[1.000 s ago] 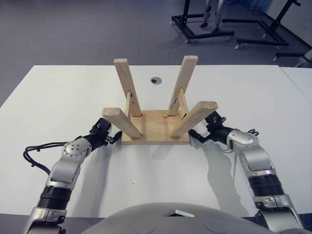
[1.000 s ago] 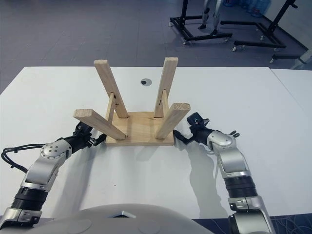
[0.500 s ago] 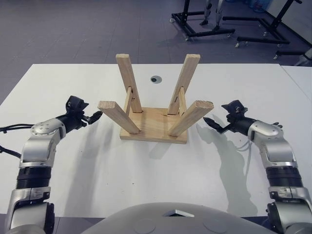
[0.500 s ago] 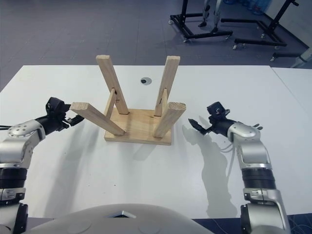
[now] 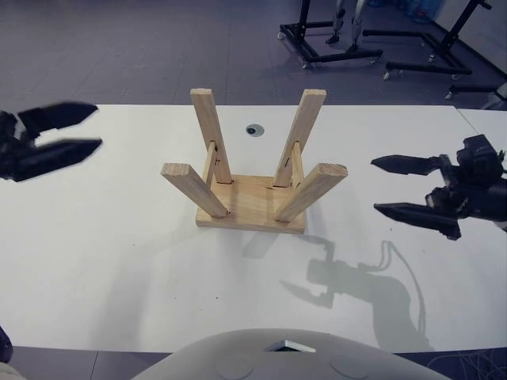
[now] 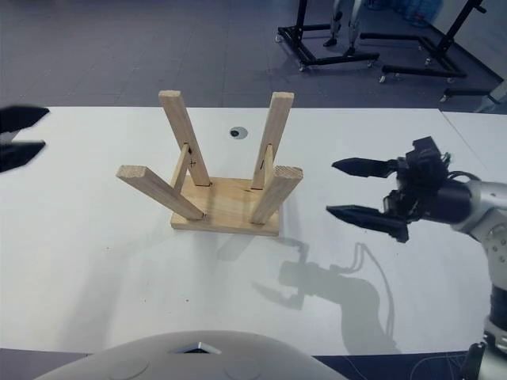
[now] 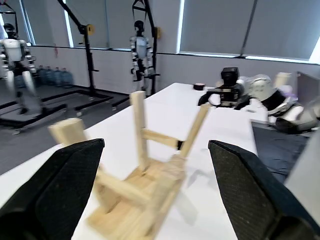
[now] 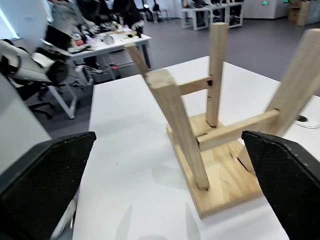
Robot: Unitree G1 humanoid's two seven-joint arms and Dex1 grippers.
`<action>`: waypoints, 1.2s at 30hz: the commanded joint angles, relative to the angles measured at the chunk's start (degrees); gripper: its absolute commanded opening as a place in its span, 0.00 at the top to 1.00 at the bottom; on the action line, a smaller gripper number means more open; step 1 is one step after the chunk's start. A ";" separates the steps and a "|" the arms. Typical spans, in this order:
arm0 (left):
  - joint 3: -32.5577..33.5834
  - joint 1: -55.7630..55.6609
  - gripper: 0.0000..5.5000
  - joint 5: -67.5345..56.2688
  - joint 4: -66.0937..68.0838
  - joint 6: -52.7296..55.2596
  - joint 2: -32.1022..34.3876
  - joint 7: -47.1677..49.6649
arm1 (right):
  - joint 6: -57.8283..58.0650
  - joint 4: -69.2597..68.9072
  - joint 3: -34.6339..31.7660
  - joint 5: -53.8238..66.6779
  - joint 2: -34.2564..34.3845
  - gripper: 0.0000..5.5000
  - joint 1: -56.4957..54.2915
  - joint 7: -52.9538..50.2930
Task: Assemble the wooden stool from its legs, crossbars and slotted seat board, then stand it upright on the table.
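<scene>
White rectangular worktop (image 5: 119,261), matte, with a small round dark hole (image 5: 253,129) just beyond the stool. Room behind the stool: grey floor (image 5: 142,47) and black wheeled metal frames (image 5: 333,43), well apart from it.

Pale wooden stool (image 5: 252,198) sits mid-worktop, upside down. Its flat oblong seat board (image 5: 253,218) lies on the surface. Four plank legs (image 5: 207,131) stick up and splay outward. Thin crossbars (image 8: 235,129) join the legs in pairs. All parts look slotted together.

Black two-finger left tool (image 5: 97,127) is off the stool's left side, well apart from it and not touching it. Fingers spread wide, tips aimed toward the stool, nothing between them. In the left wrist view the stool (image 7: 145,190) shows between the two spread finger pads (image 7: 65,175).

Black two-finger right tool (image 5: 374,185) is off the stool's right side, also well apart and raised off the worktop. Fingers spread wide, tips aimed at the stool, holding nothing. The right wrist view shows the stool's legs and seat board between its pads (image 8: 45,170).
</scene>
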 commanded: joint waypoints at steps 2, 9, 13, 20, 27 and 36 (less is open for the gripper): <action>-13.04 2.73 0.30 6.52 -0.88 -7.38 -9.35 1.78 | -4.40 -2.71 11.83 -4.28 9.44 0.02 -2.71 -8.49; -19.18 4.16 0.30 9.28 1.59 -10.94 -12.28 0.05 | -8.56 4.64 16.16 -8.14 10.70 0.02 -7.76 -8.00; -20.29 2.97 0.30 7.62 -0.43 -10.04 -13.68 1.27 | -9.16 5.88 17.75 -8.20 11.13 0.02 -9.23 -6.75; -21.56 1.45 0.43 7.16 -1.22 -10.21 -15.15 4.20 | -11.10 7.14 19.41 -10.03 11.66 0.23 -9.08 -6.65; -21.68 1.36 0.61 6.22 -1.75 -9.31 -14.67 4.63 | -11.61 8.15 19.39 -10.80 11.46 0.45 -8.79 -6.27; -22.68 1.02 0.71 4.04 -5.56 -6.81 -14.32 4.22 | -11.16 8.47 19.26 -9.92 11.38 0.72 -10.02 -5.55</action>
